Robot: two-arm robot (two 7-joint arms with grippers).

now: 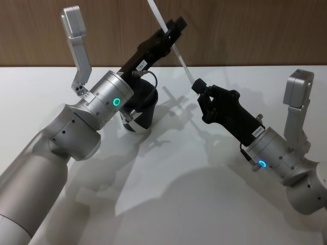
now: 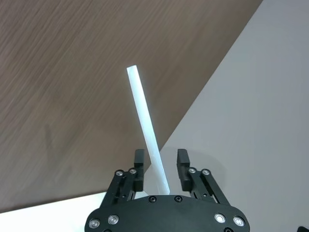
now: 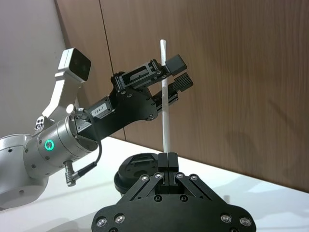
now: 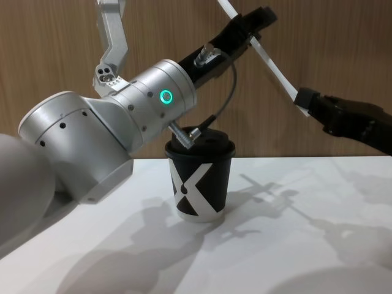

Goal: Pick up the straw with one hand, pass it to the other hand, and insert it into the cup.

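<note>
The white straw (image 1: pixel 176 51) hangs slanted in the air above the table. My right gripper (image 1: pixel 196 88), all black, is shut on its lower end, as the right wrist view shows at the fingertips (image 3: pixel 167 159). My left gripper (image 1: pixel 173 28), with the silver wrist and green ring, is open. Its fingers (image 2: pixel 140 169) straddle the straw (image 2: pixel 145 116) higher up, with a gap on both sides. The black cup (image 4: pixel 199 184) with a lid and a white X stands on the table under the left wrist. In the head view the left arm partly hides the cup (image 1: pixel 140 115).
The white table (image 1: pixel 179 194) stretches out in front of the cup and between the arms. A wood-panelled wall (image 1: pixel 245 30) stands behind. A thin dark cable (image 4: pixel 226 98) loops from the left wrist just above the cup's lid.
</note>
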